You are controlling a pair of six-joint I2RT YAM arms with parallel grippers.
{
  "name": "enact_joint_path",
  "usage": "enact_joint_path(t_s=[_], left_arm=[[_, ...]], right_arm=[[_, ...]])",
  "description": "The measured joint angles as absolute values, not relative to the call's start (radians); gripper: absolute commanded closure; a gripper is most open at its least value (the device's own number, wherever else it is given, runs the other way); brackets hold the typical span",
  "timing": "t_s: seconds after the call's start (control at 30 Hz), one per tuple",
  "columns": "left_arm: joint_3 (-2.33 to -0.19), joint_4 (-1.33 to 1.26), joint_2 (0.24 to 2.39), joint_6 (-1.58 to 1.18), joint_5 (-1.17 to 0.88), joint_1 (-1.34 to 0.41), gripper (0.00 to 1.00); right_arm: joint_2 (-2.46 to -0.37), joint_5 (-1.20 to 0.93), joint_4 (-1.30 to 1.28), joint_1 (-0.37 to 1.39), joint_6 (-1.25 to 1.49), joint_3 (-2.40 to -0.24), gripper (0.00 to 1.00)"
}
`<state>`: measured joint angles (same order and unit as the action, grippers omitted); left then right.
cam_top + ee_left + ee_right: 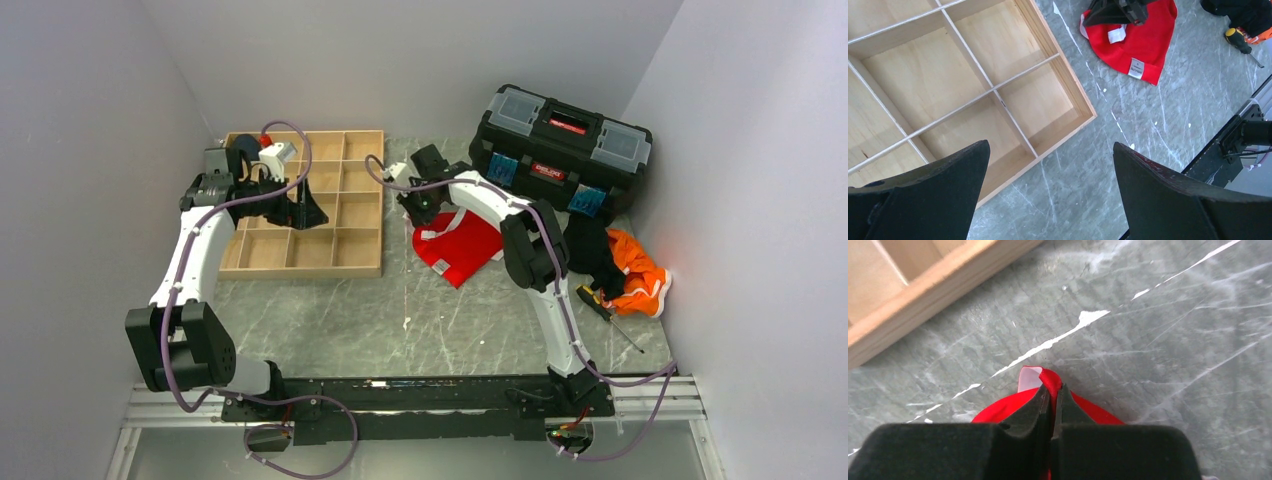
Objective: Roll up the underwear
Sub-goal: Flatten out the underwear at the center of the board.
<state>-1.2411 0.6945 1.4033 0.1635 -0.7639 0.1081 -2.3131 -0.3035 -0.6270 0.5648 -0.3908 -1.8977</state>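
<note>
Right fingers (1035,412) pinch underwear (1052,380), unclear from above

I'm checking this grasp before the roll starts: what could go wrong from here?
The right gripper pinches only a thin edge of the red fabric underwear; it may slip out. The open left gripper hangs over the wooden compartment tray, pinning nothing, so the garment may drag instead of rolling.

The left arm (190,262) bends up by the table's (400,315) left edge, left gripper (1050,147) wide open. The right arm (548,300) reaches to the middle, right gripper (1052,390) pinched tight on the underwear (998,412).
</note>
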Motion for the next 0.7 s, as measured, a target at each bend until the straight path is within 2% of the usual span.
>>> enact_joint_path(t_s=[0.27,0.4,0.5,0.53,0.6,0.67,0.7], left_arm=[[-1.242,0.697,1.411,0.163,-0.767,0.113,0.01],[-1.259,0.695,1.428,0.160,-0.781,0.113,0.01],[-1.262,0.692,1.432,0.160,-0.797,0.114,0.00],[-1.263,0.691,1.433,0.159,-0.802,0.114,0.00],[-1.263,0.684,1.435,0.158,-0.816,0.114,0.01],[-1.264,0.675,1.443,0.155,-0.826,0.113,0.01],[-1.267,0.672,1.450,0.155,-0.830,0.111,0.01]], right_arm=[[-2.267,-0.276,-0.757,0.570,-0.393,-2.152,1.00],[-2.086,-0.280,-0.778,0.570,-0.392,-2.138,1.00],[-1.859,-0.318,-0.755,0.570,-0.398,-1.999,0.98],[-1.782,-0.334,-0.748,0.570,-0.405,-1.934,0.89],[-1.591,-0.375,-0.727,0.575,-0.434,-1.738,0.54],[-1.414,-0.414,-0.730,0.584,-0.469,-1.533,0.35],[-1.355,-0.428,-0.743,0.587,-0.474,-1.459,0.30]])
